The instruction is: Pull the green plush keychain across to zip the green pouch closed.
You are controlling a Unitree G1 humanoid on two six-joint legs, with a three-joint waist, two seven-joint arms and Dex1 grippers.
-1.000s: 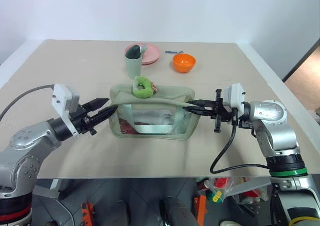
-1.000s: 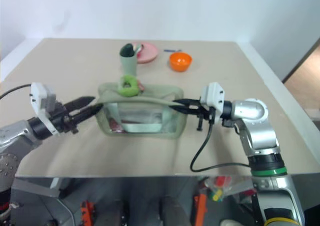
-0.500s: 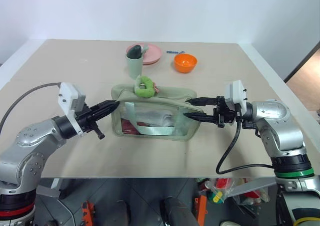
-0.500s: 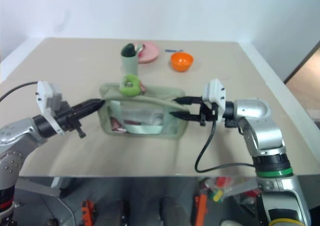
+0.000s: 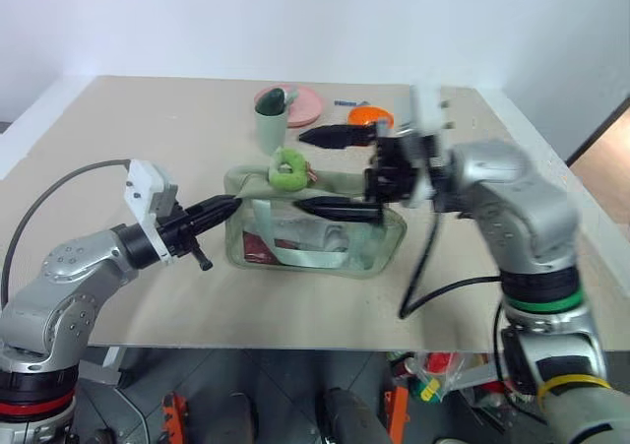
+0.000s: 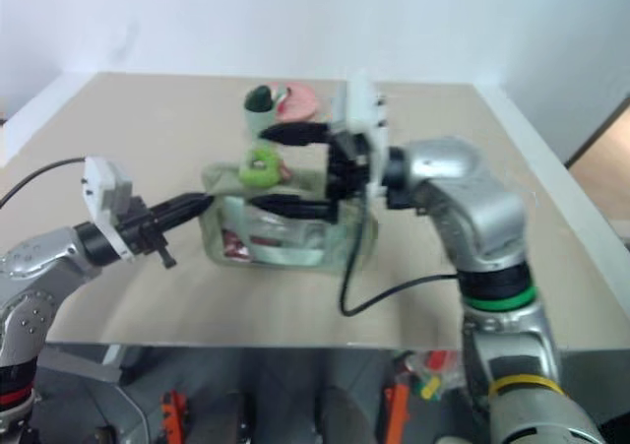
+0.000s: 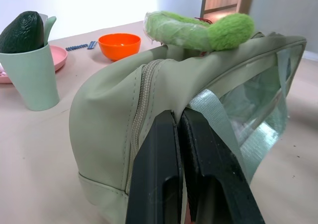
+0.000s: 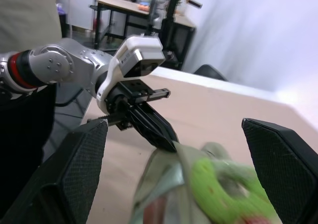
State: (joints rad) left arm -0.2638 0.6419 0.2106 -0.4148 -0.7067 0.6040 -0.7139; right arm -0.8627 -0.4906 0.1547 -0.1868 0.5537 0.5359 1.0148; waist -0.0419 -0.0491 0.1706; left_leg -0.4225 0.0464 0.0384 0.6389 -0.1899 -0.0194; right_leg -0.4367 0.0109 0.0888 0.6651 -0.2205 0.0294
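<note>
The green pouch sits on the table with its clear panel facing me. The lime green plush keychain rests on its top near the left end. My left gripper is shut on the pouch's left end, pinching the fabric beside the zipper. My right gripper reaches in from the right, level and wide open. One finger is behind the keychain and the other in front of it, over the pouch's top. In the right wrist view the keychain lies between the two fingers.
Behind the pouch stand a pale green cup holding a dark object, a pink plate and an orange bowl, partly behind my right gripper. A small blue item lies further back. The table's front edge is near.
My right gripper let go of the pouch's right end, opened wide and swung up and left to straddle the keychain. My left gripper closed on the pouch's left end.
</note>
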